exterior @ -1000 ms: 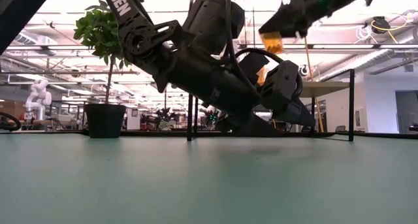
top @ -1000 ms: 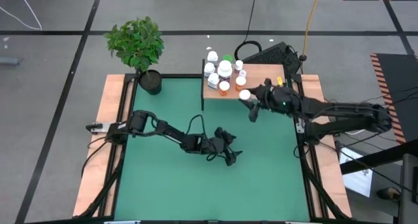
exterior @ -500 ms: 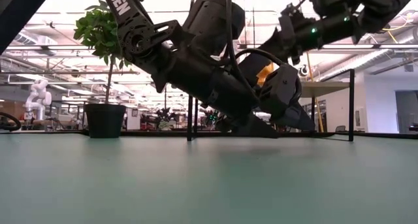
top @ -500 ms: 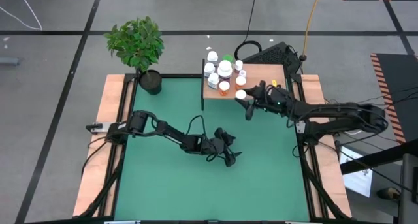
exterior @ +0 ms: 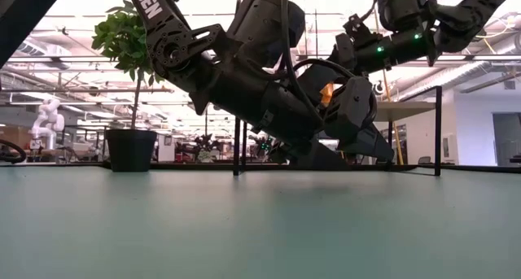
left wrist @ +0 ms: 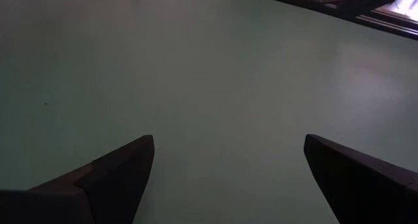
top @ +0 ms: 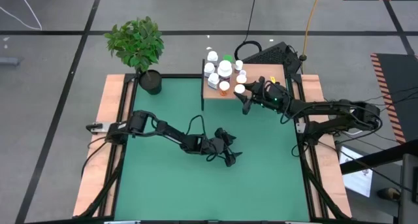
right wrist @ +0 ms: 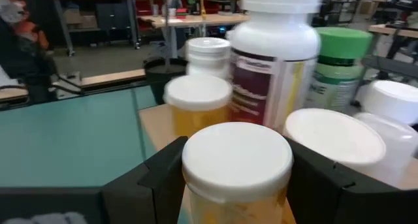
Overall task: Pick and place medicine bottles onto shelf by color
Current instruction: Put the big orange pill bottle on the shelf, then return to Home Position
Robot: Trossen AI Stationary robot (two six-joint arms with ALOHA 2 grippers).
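Right gripper point(right wrist: 236, 185) clamps amber bottle point(right wrist: 236, 168) by cap, at front edge of shelf point(top: 261, 72). Crowded: amber neighbour point(right wrist: 196, 106) and large white bottle point(right wrist: 277, 61) close ahead, so release risks toppling them. Left gripper point(left wrist: 228, 178) spread, empty, low over mat point(left wrist: 196, 67).

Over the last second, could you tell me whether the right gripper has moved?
Yes. In the high view the right gripper, shut on an amber bottle, has moved toward the shelf and its cluster of bottles, now reaching the shelf's front edge.
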